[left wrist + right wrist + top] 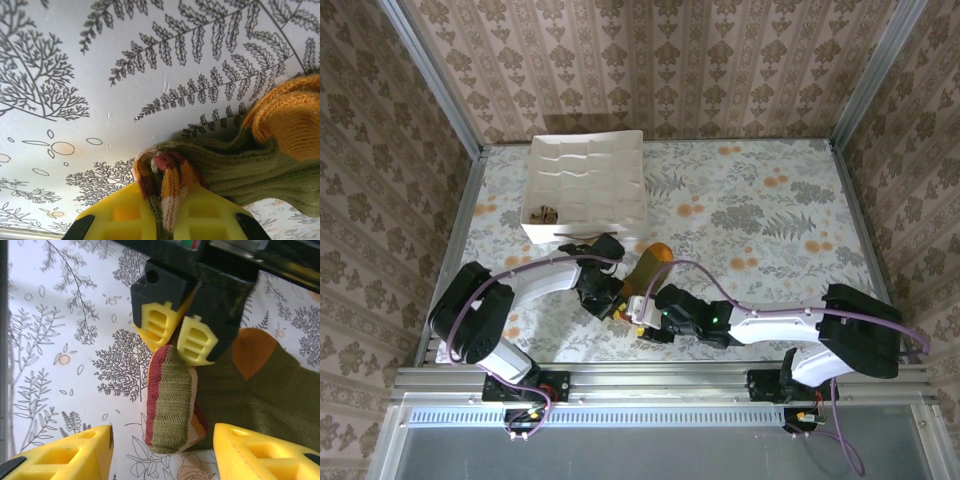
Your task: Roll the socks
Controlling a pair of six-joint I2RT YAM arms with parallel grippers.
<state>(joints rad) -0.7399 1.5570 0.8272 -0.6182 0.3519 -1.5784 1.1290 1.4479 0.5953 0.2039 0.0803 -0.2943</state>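
Note:
An olive green sock with an orange toe lies on the fern-print table near the front middle. My left gripper is shut on its brown-orange striped cuff, which bunches up between the yellow fingers. From the right wrist, the left gripper pinches the top of the folded cuff. My right gripper stands open, one finger on each side of that cuff, touching nothing. The orange heel lies just beyond. From above, both grippers meet at the sock's near end, left and right.
A white gridded tray stands at the back left, close behind the left arm, with a small brown thing in one cell. The table stretches out to the right. Patterned walls and metal posts close in the sides.

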